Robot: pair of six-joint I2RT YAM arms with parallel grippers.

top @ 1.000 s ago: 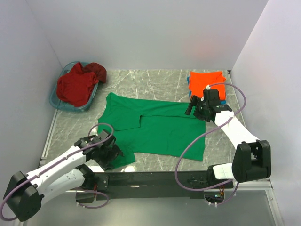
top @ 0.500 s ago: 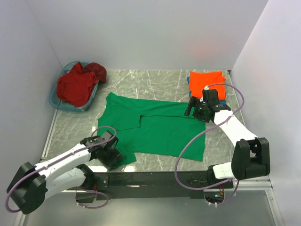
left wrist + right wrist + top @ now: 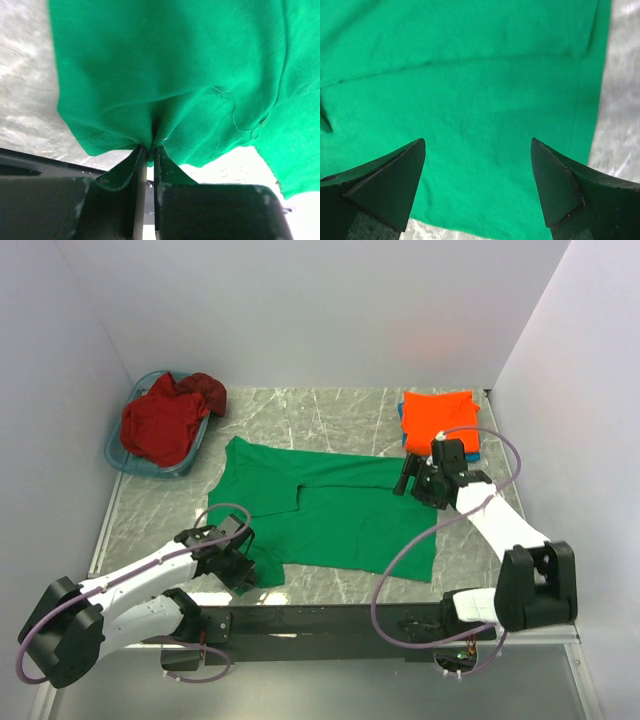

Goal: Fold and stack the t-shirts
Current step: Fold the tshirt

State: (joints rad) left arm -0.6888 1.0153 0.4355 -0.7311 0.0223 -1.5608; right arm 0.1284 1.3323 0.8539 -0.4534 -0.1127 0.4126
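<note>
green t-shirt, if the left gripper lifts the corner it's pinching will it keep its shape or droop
Probably droops: the green t-shirt puckers into soft folds where the left gripper pinches its hem, so it looks thin and floppy. The rest lies spread on the marble table and would likely drag and wrinkle rather than lift as one sheet.

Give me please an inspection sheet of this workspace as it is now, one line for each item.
Surface: grey marble table, no spills seen.
Job's things: green t-shirt spread out mid-table; orange folded shirt at the far right; red shirts heaped in a blue basket at the far left.
Clutter: nothing seen.
Grippers: left gripper shut on the green t-shirt's near hem; right gripper open above the shirt's right part.
Cables: purple cables loop from both arms.
Surroundings: plain white walls on three sides.
</note>
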